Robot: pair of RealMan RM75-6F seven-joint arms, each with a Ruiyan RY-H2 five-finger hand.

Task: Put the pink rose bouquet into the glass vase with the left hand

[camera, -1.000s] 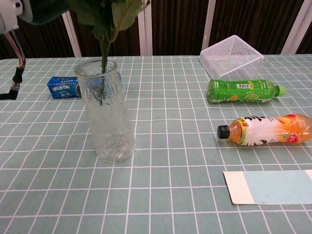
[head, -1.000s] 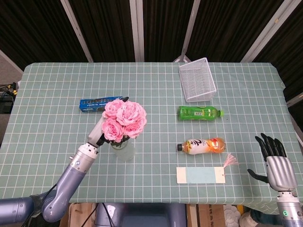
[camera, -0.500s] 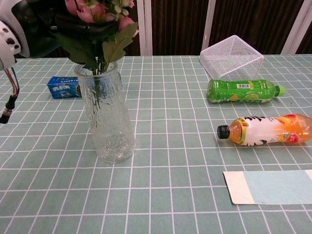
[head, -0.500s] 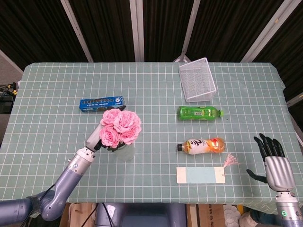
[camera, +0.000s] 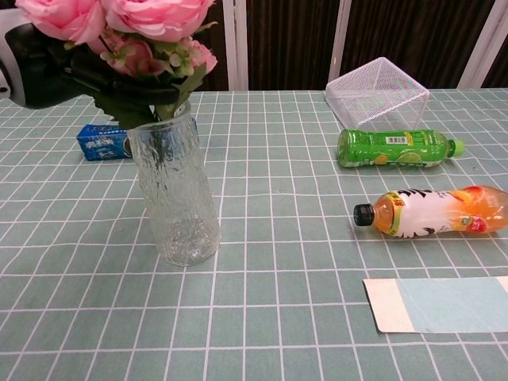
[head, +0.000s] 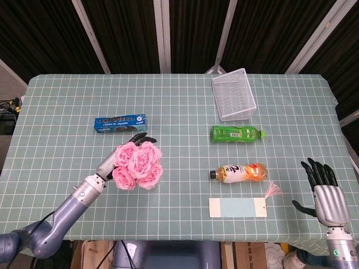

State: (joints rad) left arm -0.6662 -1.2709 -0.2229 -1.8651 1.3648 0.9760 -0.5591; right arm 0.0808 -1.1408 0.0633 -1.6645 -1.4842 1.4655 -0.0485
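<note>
A green checked worktop [head: 56, 106] is seen. The pink rose bouquet [head: 137, 165] is clasped by the left robot hand [head: 115, 159], stems inside the glass vase [camera: 175, 194] beneath it. A sideways pull on release could topple the vase.

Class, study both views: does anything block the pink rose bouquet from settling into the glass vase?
Nothing visible does. The left hand grips the pink rose bouquet just under its blooms, and the stems already stand inside the glass vase. The blue box lies behind the vase, apart from it.
</note>
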